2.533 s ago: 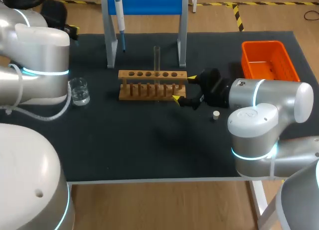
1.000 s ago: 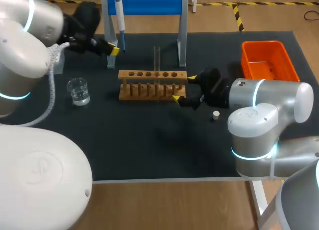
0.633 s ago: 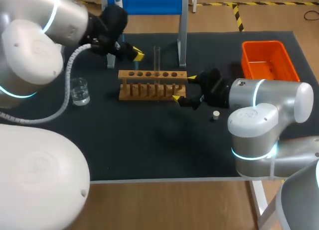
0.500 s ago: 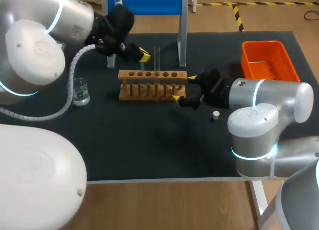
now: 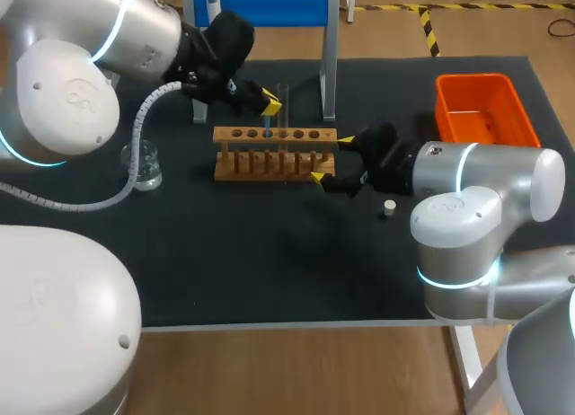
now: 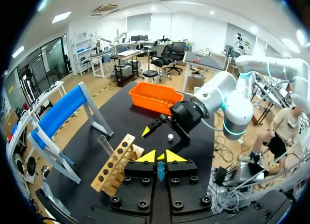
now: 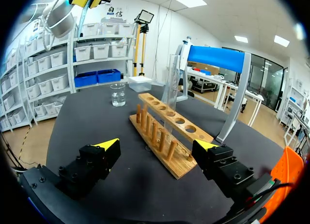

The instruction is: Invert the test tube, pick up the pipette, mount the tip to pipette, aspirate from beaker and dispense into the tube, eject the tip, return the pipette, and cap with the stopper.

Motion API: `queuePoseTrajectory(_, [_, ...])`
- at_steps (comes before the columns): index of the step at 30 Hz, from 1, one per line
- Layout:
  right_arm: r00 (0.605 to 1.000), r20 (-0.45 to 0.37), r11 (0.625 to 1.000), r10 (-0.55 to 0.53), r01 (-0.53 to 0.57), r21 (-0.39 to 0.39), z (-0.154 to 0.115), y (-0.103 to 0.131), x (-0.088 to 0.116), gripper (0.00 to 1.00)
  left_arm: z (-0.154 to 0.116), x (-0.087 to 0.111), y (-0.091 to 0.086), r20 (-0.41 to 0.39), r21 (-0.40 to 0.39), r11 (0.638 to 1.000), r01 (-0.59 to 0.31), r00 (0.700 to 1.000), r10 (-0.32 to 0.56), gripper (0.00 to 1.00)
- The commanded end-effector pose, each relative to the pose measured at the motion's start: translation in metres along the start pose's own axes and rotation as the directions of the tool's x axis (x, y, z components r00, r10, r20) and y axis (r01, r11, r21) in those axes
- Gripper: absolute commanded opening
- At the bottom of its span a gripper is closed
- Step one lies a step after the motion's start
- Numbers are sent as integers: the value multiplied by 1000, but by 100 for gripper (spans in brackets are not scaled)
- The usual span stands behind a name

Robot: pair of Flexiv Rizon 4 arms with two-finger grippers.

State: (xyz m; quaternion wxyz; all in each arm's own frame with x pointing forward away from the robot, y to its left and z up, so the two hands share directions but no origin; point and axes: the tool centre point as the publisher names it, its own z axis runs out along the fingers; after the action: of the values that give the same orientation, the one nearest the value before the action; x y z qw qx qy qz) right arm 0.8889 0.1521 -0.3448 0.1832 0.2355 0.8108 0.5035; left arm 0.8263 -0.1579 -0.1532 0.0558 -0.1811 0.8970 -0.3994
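- The glass test tube (image 5: 283, 105) stands upright in the wooden rack (image 5: 274, 154), in a hole near the middle of its top bar.
- The left gripper (image 5: 267, 101) hangs just beside the tube, at its 9 o'clock. Its fingers are pressed nearly together on a small blue piece (image 6: 160, 168), maybe a pipette tip; I cannot tell surely.
- The right gripper (image 5: 331, 159) is spread wide on either side of the rack's 3 o'clock end and holds nothing.
- I judge the tube light, stiff, smooth and easy to break. Better to take it softly on the bare part above the rack and lift it straight up first.
- The stopper (image 5: 389, 207) lies at 4 o'clock from the rack.
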Motion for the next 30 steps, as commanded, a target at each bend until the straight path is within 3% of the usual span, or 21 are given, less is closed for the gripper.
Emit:
queuePoseTrajectory(1, [1000,-3,1000,0,0,1,-1,0,0,100,-1,0,0,-1,-2,1000,0,1000,0,0])
queuePoseTrajectory(8, [1000,-3,1000,0,0,1,-1,0,0,100,-1,0,0,-1,-2,1000,0,1000,0,0])
queuePoseTrajectory(18, [999,-41,997,-28,24,-77,-64,-1,0,100,-1,0,0,-1,-2,1000,0,1000,0,0])
queuePoseTrajectory(30, [974,-208,965,-92,36,-258,-123,5,17,100,-1,0,0,-1,-2,1000,0,1000,0,0])
